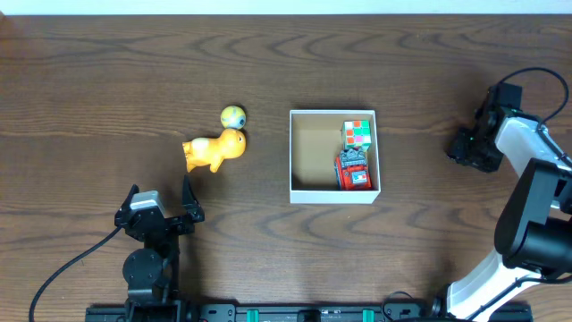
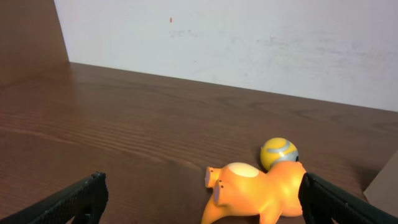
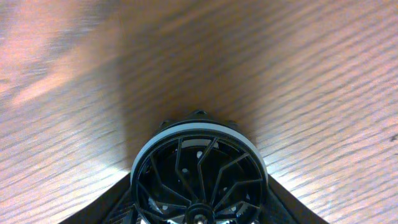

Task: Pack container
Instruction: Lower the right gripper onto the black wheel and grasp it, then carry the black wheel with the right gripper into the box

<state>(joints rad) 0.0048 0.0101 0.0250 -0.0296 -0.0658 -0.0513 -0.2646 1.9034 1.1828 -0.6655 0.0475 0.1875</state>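
Overhead view. The container [image 1: 312, 150] sat on the brown wooden worktop [image 1: 107, 80], slightly right of centre, square to the camera and open at the top. Two items lay inside, both against its right wall: a colour-tiled puzzle cube [image 1: 357, 134] in the far right corner, and a red toy vehicle [image 1: 353, 170] just below it, close enough that contact could not be ruled out. The left half of the cardboard floor was bare. Left of the container, apart from it, an orange animal figure [image 1: 214, 150] lay on its side. A small yellow ball with a blue mark [image 1: 232, 115] rested just beside the figure's head end. The left pincer [image 1: 161, 186] was low on the worktop below the figure, fingers spread apart, holding nothing. The right pincer [image 1: 474, 148] was near the right edge, well apart from the container. From here I could not tell whether it was apart or together.

Left wrist view. Both black fingers [image 2: 74, 199] showed at the lower corners, spread wide. The orange figure [image 2: 261, 193] lay ahead of them, nearer the right-hand finger, not gripped. The ball [image 2: 279, 152] sat just behind it. A white wall stood past the worktop edge.

Right wrist view. Only wood grain and a dark round spoked object held in the right pincer were seen. Fingers were hardly distinguishable, but the pincer was closed on the object.
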